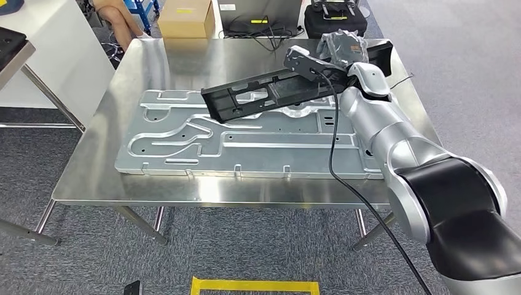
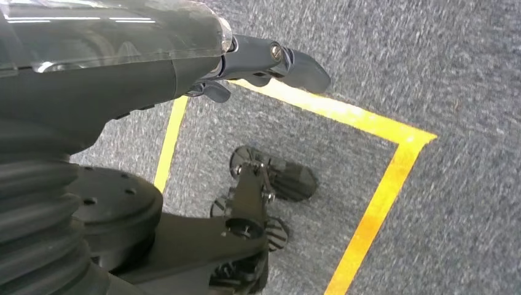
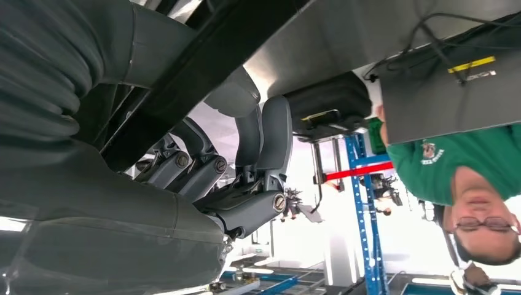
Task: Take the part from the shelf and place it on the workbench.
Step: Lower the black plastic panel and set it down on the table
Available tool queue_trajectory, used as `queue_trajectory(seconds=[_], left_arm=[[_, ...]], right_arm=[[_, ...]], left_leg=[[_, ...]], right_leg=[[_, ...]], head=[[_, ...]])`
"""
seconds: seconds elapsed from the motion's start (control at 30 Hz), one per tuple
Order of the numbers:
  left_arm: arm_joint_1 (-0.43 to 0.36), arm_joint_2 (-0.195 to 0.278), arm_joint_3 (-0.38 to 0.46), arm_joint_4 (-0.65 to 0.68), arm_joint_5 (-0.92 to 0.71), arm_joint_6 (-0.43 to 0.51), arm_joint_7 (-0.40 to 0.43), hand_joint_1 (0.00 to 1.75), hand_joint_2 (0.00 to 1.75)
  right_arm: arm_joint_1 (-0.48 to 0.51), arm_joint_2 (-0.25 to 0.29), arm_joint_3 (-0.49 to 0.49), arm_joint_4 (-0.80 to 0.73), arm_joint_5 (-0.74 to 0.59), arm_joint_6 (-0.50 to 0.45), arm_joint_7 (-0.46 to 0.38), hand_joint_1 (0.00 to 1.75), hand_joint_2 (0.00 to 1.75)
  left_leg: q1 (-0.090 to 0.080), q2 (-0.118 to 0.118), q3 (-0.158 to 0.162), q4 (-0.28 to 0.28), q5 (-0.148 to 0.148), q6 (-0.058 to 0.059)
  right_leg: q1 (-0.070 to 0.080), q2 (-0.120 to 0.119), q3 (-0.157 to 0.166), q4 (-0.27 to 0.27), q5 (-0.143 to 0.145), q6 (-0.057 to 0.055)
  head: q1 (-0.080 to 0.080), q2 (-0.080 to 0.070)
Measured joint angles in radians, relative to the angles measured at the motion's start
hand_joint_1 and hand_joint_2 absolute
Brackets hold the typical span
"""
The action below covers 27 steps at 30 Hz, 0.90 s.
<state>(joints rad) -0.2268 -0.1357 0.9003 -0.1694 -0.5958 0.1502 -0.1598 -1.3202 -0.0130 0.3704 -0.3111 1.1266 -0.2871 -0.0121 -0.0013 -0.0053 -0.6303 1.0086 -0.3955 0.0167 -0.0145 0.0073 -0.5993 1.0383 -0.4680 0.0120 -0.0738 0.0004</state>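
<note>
Right hand [image 1: 344, 52] wrapped in a clear cover, reaching far across the bench [image 1: 184, 61] toward its back right corner, gripping one end of the black part [image 1: 264, 95]. In the right wrist view, grey fingers [image 3: 270, 141] curled round the dark bar of the part [image 3: 203, 67], thumb side pressed beneath it. Right arm [image 1: 393, 141] stretched forward and slightly leftward from the lower right, silver forearm rising over the bench edge, a black cable [image 1: 335, 153] trailing from the wrist down past the elbow.

Part held long and flat, slanting from the hand toward the bench's middle, its free end lowest and lying over the upper edge of the large silver stamped panel [image 1: 215, 147]; contact with the panel hard to judge. Panel flat on the bench, covering most of its near half.

Left hand [image 2: 270, 61] hanging beside the body above grey carpet, fingers out straight with nothing between them, a yellow floor line [image 2: 368, 203] below.

Beyond the bench: a cardboard box [image 1: 187, 18], a black case [image 1: 335, 21], and a person in a green shirt [image 3: 454, 160].
</note>
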Motion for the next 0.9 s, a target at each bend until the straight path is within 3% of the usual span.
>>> queue_trajectory(seconds=[0.07,0.13,0.17,0.2,0.23,0.3,0.37,0.47,0.53,0.6,0.67,0.7,0.73,0.83,0.9], left_arm=[[-0.003,-0.001,0.0,0.0,-0.004,0.002,0.005,0.0,1.75],[-0.01,-0.001,0.0,0.0,-0.009,0.007,0.012,0.0,1.75],[-0.013,-0.002,0.0,0.0,-0.012,0.01,0.016,0.0,1.75],[-0.016,-0.003,-0.001,0.0,-0.014,0.013,0.019,0.0,1.75],[-0.017,-0.004,-0.002,0.0,-0.016,0.017,0.022,0.0,1.75],[-0.018,-0.009,-0.003,0.0,-0.018,0.023,0.025,0.0,1.75],[-0.022,-0.013,-0.004,0.0,-0.018,0.03,0.024,0.0,1.75],[-0.023,-0.017,-0.004,0.0,-0.016,0.04,0.019,0.0,1.75],[-0.023,-0.018,-0.004,0.0,-0.016,0.047,0.016,0.0,1.75],[-0.023,-0.02,-0.004,0.0,-0.018,0.062,0.015,0.0,1.75],[-0.023,-0.022,-0.004,0.0,-0.019,0.076,0.017,0.0,1.75],[-0.023,-0.022,-0.004,0.0,-0.019,0.079,0.019,0.0,1.75],[-0.023,-0.023,-0.004,0.0,-0.019,0.08,0.02,0.0,1.75],[-0.023,-0.024,-0.004,0.0,-0.019,0.08,0.022,0.0,1.75],[-0.025,-0.025,-0.004,0.0,-0.019,0.081,0.022,0.0,1.75]], right_arm=[[-0.006,0.003,0.0,-0.001,0.003,0.0,-0.004,1.75,1.75],[-0.009,0.01,0.0,0.0,0.012,0.002,-0.006,1.75,1.75],[-0.008,0.016,0.0,0.001,0.018,0.004,-0.005,1.75,1.75],[-0.007,0.023,0.0,0.002,0.024,0.008,-0.004,1.75,1.75],[-0.007,0.031,0.001,0.002,0.03,0.011,-0.002,1.75,1.75],[-0.011,0.049,0.002,0.002,0.039,0.016,-0.001,1.75,1.75],[-0.014,0.068,0.003,0.002,0.046,0.02,-0.004,1.75,1.75],[-0.013,0.093,0.005,0.002,0.054,0.022,-0.01,1.75,1.75],[-0.015,0.107,0.007,0.001,0.058,0.023,-0.014,1.75,1.75],[-0.015,0.122,0.009,0.001,0.06,0.024,-0.02,1.75,1.75],[-0.011,0.135,0.01,0.002,0.061,0.027,-0.025,1.75,1.75],[-0.007,0.139,0.01,0.002,0.062,0.03,-0.026,1.75,1.75],[-0.004,0.142,0.01,0.002,0.063,0.032,-0.026,1.75,1.75],[-0.002,0.151,0.011,0.002,0.065,0.034,-0.026,1.75,1.75],[-0.002,0.155,0.011,0.003,0.065,0.035,-0.026,1.75,1.75]], left_leg=[[0.005,0.001,0.015,-0.017,0.002,0.008],[0.003,0.001,0.02,-0.019,-0.002,0.013],[0.003,0.0,0.023,-0.018,-0.006,0.014],[0.003,0.0,0.025,-0.015,-0.011,0.013],[0.004,-0.001,0.028,-0.011,-0.017,0.011],[0.004,-0.003,0.032,0.003,-0.033,0.004],[0.002,-0.003,0.029,0.019,-0.047,-0.007],[0.001,-0.003,0.026,0.021,-0.054,-0.02],[0.003,-0.002,0.016,0.049,-0.075,-0.03],[0.007,0.0,-0.032,0.152,-0.123,-0.041],[0.011,0.0,-0.102,0.279,-0.163,-0.048],[0.012,0.0,-0.123,0.307,-0.159,-0.049],[0.012,0.0,-0.124,0.293,-0.134,-0.048],[0.009,0.0,-0.048,0.102,-0.018,-0.035],[0.004,-0.001,-0.013,0.028,-0.002,-0.025]], right_leg=[[0.001,-0.002,-0.03,0.064,-0.034,0.006],[0.0,-0.002,-0.102,0.19,-0.08,0.009],[-0.001,-0.002,-0.135,0.238,-0.088,0.01],[-0.002,-0.003,-0.153,0.255,-0.077,0.012],[-0.004,-0.003,-0.152,0.232,-0.046,0.013],[-0.007,-0.005,-0.113,0.116,0.032,0.012],[-0.006,-0.004,-0.078,0.027,0.064,0.007],[-0.003,-0.001,-0.071,0.012,0.056,-0.009],[-0.006,-0.002,-0.064,0.007,0.053,-0.02],[-0.008,-0.001,-0.056,0.004,0.049,-0.029],[-0.007,0.0,-0.05,0.005,0.043,-0.033],[-0.007,0.0,-0.046,0.005,0.04,-0.033],[-0.007,0.0,-0.04,0.005,0.036,-0.032],[-0.005,0.0,-0.021,0.005,0.023,-0.025],[-0.003,0.001,-0.017,0.002,0.02,-0.016]], head=[[0.0,0.0],[0.001,0.0],[0.001,0.0],[0.001,0.0],[0.001,0.0],[0.001,0.0],[0.0,0.0],[0.0,0.0],[0.0,0.0],[0.0,0.0],[-0.001,0.0],[-0.001,0.0],[-0.001,0.0],[-0.001,0.0],[-0.001,0.0]])
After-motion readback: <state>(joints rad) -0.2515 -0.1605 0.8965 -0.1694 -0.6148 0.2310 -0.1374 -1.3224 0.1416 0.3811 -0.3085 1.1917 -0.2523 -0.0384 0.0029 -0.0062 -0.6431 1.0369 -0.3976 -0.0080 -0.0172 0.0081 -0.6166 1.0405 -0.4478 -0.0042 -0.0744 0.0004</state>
